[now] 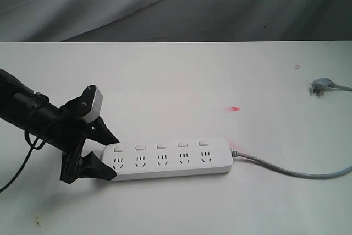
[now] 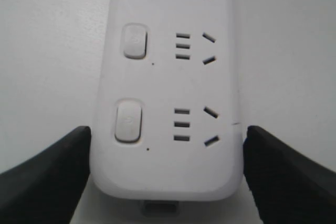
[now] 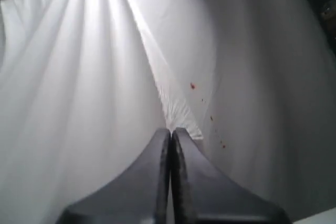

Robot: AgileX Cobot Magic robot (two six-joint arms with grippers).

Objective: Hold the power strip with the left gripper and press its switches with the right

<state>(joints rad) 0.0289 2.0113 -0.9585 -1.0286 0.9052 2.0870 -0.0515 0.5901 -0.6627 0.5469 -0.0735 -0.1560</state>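
Observation:
The white power strip [image 1: 170,160] lies flat on the white table, its grey cord [image 1: 286,170] running off to the right. Five small switches [image 1: 160,146] sit in a row above the sockets. My left gripper [image 1: 113,158] straddles the strip's left end, one black finger against each long side. In the left wrist view the strip [image 2: 168,171] fills the space between the fingers [image 2: 58,166], with the nearest switch [image 2: 128,120] just ahead. My right gripper [image 3: 171,132] is shut on nothing, faces a white cloth, and is out of the exterior view.
A small grey plug [image 1: 320,86] on its own cord lies at the table's far right. A small red mark [image 1: 235,108] shows on the table [image 1: 176,81] behind the strip. Grey cloth hangs behind the table.

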